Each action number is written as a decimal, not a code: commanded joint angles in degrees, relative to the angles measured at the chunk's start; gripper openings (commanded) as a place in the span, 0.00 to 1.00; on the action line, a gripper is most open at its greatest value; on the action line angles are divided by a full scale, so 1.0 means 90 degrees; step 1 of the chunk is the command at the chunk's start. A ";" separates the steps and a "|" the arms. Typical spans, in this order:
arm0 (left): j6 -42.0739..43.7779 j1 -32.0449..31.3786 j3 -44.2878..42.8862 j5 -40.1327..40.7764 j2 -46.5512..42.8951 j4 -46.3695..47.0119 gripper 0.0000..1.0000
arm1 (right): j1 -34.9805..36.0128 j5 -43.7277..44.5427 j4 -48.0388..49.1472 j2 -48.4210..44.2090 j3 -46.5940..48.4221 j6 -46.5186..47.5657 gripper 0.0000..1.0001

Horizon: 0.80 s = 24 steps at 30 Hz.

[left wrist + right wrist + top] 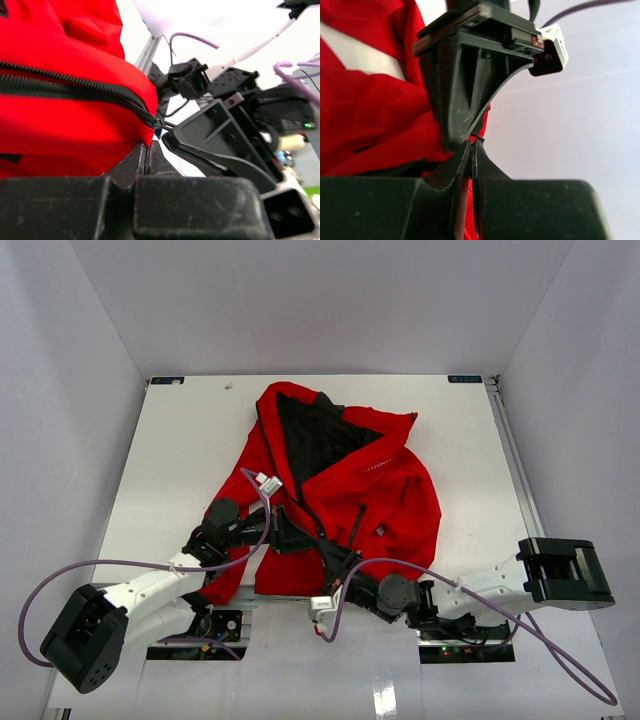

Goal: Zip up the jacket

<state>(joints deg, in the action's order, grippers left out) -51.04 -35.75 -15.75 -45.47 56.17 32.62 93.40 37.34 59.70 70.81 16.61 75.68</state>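
The red jacket [370,490] lies spread on the white table [180,440], its black lining showing at the collar and its dark front zipper [318,520] open above the hem. My left gripper [292,537] is at the hem; in the left wrist view it [147,145] is shut on the red hem corner just under the zipper's [75,85] lower end. My right gripper [335,562] meets it from the right. In the right wrist view it [473,145] is shut on the zipper's pull tab [370,125], a small dark zipper piece at its tips.
Purple cables [60,575] loop off both arms near the table's front edge. A white connector [320,605] hangs at the right wrist. White walls close in the table on three sides. One finger of the left gripper [465,80] fills the middle of the right wrist view.
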 commanded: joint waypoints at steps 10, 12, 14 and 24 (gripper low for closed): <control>0.0437 -0.0042 0.0070 0.0199 -0.0558 -0.0538 0.00 | -0.0827 -0.0674 -0.2035 -0.0807 0.1280 -0.2551 0.08; 0.0456 -0.0042 0.0107 0.0190 -0.0691 -0.0535 0.00 | -0.1019 -0.0940 -0.2438 -0.0984 0.1409 -0.2926 0.08; 0.0456 -0.0042 0.0143 0.0179 -0.0783 -0.0512 0.00 | -0.1318 -0.1236 -0.2772 -0.1184 0.1481 -0.3330 0.08; 0.0446 -0.0042 0.0197 0.0071 -0.0801 -0.0421 0.00 | -0.2585 -0.2763 -0.3998 -0.1256 0.2172 -0.4083 0.08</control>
<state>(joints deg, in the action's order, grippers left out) -47.20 -35.46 -15.31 -39.18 49.32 29.85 75.93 15.58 28.31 59.62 30.40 42.23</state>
